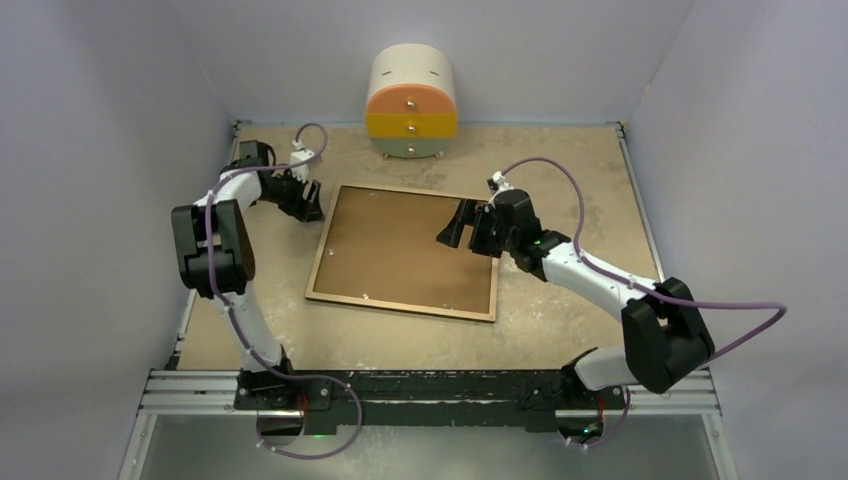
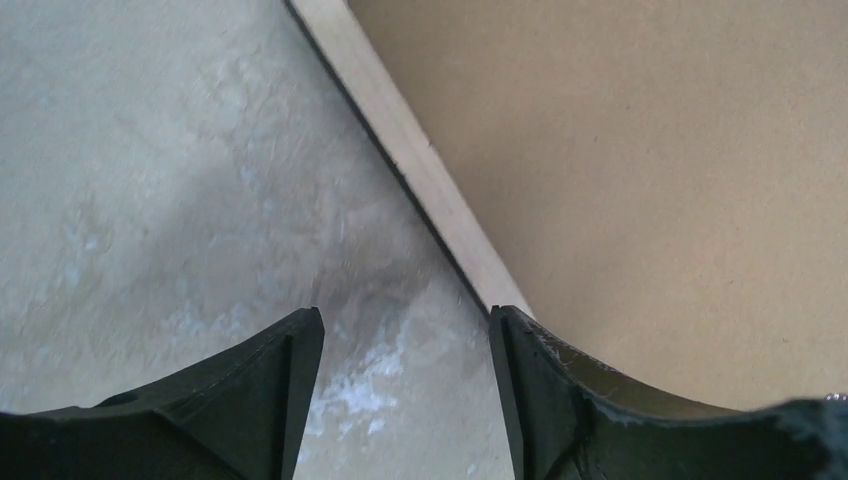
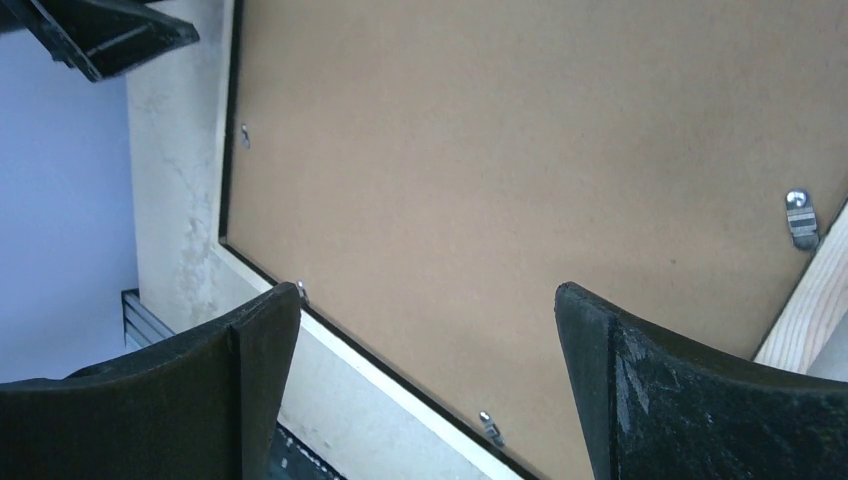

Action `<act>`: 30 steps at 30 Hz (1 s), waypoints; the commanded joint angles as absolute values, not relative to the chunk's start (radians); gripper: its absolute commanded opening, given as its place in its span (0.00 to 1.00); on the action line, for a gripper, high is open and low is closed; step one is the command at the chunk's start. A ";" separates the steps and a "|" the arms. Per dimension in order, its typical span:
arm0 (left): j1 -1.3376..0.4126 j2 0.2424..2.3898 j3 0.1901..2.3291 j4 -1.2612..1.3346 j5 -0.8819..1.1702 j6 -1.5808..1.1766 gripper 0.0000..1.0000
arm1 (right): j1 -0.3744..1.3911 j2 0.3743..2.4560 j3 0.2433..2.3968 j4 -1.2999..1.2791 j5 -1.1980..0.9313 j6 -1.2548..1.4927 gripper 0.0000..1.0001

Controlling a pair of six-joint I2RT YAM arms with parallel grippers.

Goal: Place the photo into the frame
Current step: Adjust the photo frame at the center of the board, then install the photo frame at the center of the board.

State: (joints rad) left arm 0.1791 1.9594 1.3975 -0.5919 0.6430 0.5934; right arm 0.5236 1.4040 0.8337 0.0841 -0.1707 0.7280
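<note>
The frame (image 1: 322, 243) lies face down in the middle of the table, its light wood back edge up. A plain brown backing board (image 1: 400, 255) fills it. The photo is hidden or out of view. My left gripper (image 1: 310, 205) is open and empty, low at the frame's far left corner. In the left wrist view (image 2: 405, 325) it straddles bare table beside the frame's edge (image 2: 420, 170). My right gripper (image 1: 455, 228) is open and empty above the frame's far right part. In the right wrist view (image 3: 428, 295) it hangs over the backing board (image 3: 520, 150).
Small metal clips (image 3: 800, 218) sit along the frame's inner edge. A round cream, orange and yellow drawer unit (image 1: 412, 103) stands at the back wall. Walls close the table on the left, right and back. The arm bases sit on the rail (image 1: 430, 385) at the near edge.
</note>
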 commanded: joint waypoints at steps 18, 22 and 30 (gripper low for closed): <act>0.060 1.946 1.220 -0.691 0.791 0.708 0.28 | 0.546 1.414 0.757 0.205 -0.272 0.764 0.96; 0.043 1.904 1.169 -0.754 0.844 0.749 0.28 | 0.583 1.455 0.779 0.225 -0.279 0.771 0.96; 0.041 1.832 1.092 -0.799 0.899 0.767 0.34 | 0.708 1.578 0.850 0.272 -0.284 0.808 0.96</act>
